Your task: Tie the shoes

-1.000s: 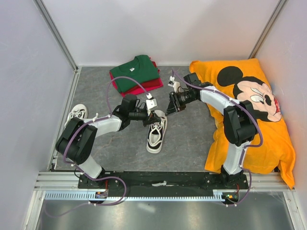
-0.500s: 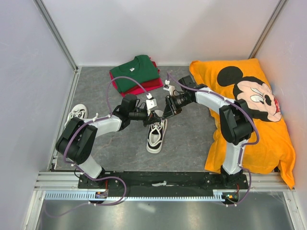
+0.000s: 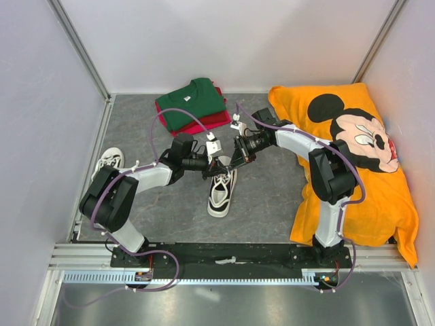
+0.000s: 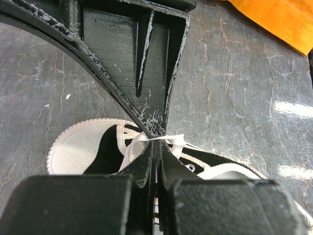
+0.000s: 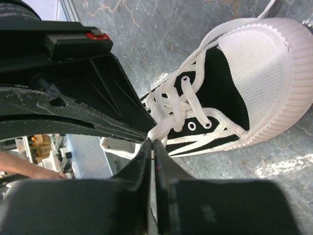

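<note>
One white shoe [image 3: 221, 192] lies mid-table, toe toward the back wall; its dark tongue and ribbed toe [image 5: 244, 73] fill the right wrist view. Both grippers meet tip to tip over its laces. My left gripper [image 3: 219, 166] [image 4: 156, 142] is shut, with a white lace [image 4: 173, 138] pinched at its tips. My right gripper [image 3: 232, 164] [image 5: 153, 141] is shut on a thick lace loop [image 5: 162, 128] just above the eyelets. The second shoe [image 3: 107, 161] lies by the left wall, away from both grippers.
Folded green and red shirts [image 3: 192, 105] lie at the back centre. A big orange cartoon-mouse cloth [image 3: 360, 156] covers the right side, under the right arm's elbow. Walls close in left, back and right.
My right gripper has moved left to the left gripper's tips and closed on the lace. The left gripper and the shoe have stayed put.
</note>
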Available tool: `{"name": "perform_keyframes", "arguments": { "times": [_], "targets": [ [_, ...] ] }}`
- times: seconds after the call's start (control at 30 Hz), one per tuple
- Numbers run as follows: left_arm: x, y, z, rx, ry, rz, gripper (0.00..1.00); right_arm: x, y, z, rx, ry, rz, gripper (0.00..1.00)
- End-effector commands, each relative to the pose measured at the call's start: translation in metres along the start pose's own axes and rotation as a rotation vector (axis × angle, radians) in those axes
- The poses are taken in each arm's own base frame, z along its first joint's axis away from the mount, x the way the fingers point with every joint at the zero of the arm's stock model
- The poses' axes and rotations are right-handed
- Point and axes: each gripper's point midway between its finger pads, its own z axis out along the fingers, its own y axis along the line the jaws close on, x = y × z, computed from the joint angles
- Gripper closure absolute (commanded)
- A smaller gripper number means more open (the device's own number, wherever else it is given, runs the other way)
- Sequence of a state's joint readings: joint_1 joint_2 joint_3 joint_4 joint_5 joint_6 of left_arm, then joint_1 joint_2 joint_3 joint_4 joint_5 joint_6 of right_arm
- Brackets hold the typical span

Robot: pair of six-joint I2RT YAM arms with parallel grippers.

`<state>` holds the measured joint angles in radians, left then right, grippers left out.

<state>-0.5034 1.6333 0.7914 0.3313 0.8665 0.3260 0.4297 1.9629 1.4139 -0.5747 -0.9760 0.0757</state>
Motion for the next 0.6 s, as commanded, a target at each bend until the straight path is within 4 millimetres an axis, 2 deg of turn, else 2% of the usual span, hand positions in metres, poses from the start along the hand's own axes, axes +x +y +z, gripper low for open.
{"name": "perform_keyframes", "arguments": {
  "times": [0.0, 0.13, 0.3, 0.33, 0.37, 0.57],
  "targets": [
    [-0.014, 0.003, 0.002, 0.011, -0.047, 0.031, 0.98, -0.003, 0.012, 0.006, -0.064, -0.002, -0.025, 1.00],
    [-0.012, 0.005, -0.003, 0.004, -0.033, 0.029, 0.93, -0.004, 0.014, 0.002, -0.049, -0.013, -0.035, 1.00],
    [-0.002, 0.006, -0.020, 0.013, 0.031, 0.028, 0.73, -0.007, 0.017, -0.006, 0.006, -0.042, -0.079, 1.00],
    [-0.015, 0.009, -0.030, 0.015, -0.019, 0.045, 0.67, -0.009, 0.018, -0.008, 0.016, -0.051, -0.089, 1.00],
    [-0.013, 0.009, -0.035, 0.006, -0.020, 0.034, 0.59, -0.009, 0.017, -0.009, 0.021, -0.053, -0.090, 1.00],
    [-0.021, 0.009, -0.050, -0.011, 0.031, 0.159, 0.56, -0.007, 0.020, -0.007, 0.012, -0.050, -0.086, 1.00]
  ]
}}
